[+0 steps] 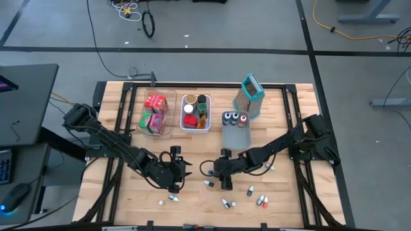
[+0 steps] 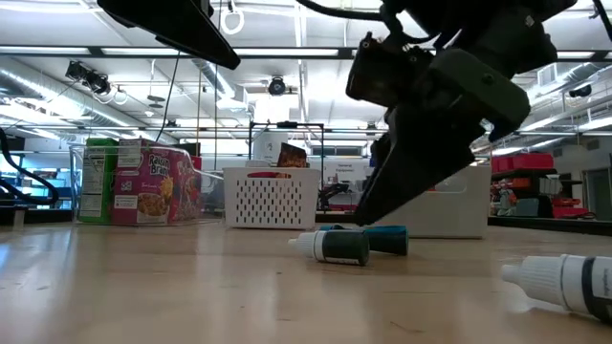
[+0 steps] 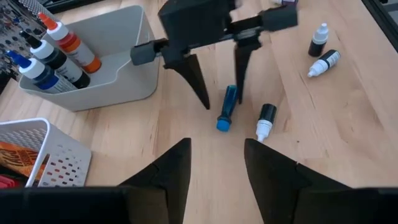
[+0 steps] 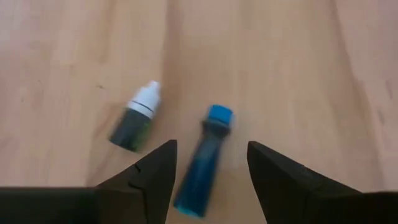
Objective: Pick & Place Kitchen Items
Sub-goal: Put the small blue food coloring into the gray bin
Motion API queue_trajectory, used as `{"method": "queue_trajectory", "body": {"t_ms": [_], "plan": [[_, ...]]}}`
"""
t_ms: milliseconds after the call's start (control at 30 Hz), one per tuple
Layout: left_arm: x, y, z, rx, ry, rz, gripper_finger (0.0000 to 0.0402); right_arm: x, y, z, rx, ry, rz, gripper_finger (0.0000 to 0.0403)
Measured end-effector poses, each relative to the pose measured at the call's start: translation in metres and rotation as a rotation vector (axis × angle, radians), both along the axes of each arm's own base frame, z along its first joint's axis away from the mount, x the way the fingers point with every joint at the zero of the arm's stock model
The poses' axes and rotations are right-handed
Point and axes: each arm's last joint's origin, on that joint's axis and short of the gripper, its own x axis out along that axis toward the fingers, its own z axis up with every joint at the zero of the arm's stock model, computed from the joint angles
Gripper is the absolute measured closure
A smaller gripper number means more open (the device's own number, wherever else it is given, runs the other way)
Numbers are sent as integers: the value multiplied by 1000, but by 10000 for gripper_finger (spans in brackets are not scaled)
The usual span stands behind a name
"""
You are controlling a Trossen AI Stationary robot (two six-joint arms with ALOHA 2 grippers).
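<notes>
Near the middle of the worktop (image 1: pixel 115 192), the right end effector (image 1: pixel 226 181) is hanging over a blue bottle (image 4: pixel 205 163) lying flat, its fingers spread on either side and gripping nothing. Just beside that bottle, a dark bottle with a white cap (image 4: pixel 135 118) is lying on its side. Opposite, the left end effector (image 3: pixel 216 163) is facing them with its fingers parted and holding nothing. More small bottles (image 1: pixel 247 197) are lying scattered nearby, while 3 are standing in the grey bin (image 1: pixel 235 133).
</notes>
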Motion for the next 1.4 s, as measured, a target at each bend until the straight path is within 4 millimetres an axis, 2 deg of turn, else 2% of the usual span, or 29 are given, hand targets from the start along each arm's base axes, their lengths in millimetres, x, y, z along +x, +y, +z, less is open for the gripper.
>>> {"method": "queue_trajectory", "body": {"t_ms": [233, 400, 567, 767, 867, 967, 1100, 1300, 1400], "plan": [[0, 0, 0, 3, 0, -3, 248, -1, 4, -15, 53, 52, -63, 216], [0, 0, 0, 2, 0, -2, 248, -2, 12, -22, 0, 33, -86, 240], [0, 0, 0, -1, 0, 0, 248, -4, 15, -23, -47, 26, -79, 293], [0, 0, 0, -8, 1, -1, 248, -4, 16, -17, 21, 24, -90, 360], [0, -1, 0, -20, 8, -15, 248, -6, 17, -1, 46, -12, -64, 361], [0, -1, 0, -24, 10, -19, 248, -10, 13, 23, 57, -57, -77, 342], [0, -1, 0, -25, 10, -18, 248, -25, 3, 57, 16, -83, -111, 332], [0, -1, 0, -28, 8, -20, 248, -60, -30, 107, -138, -118, -316, 350], [0, -1, 0, -31, 5, -21, 248, -75, -51, 120, -210, -109, -448, 351]]}}
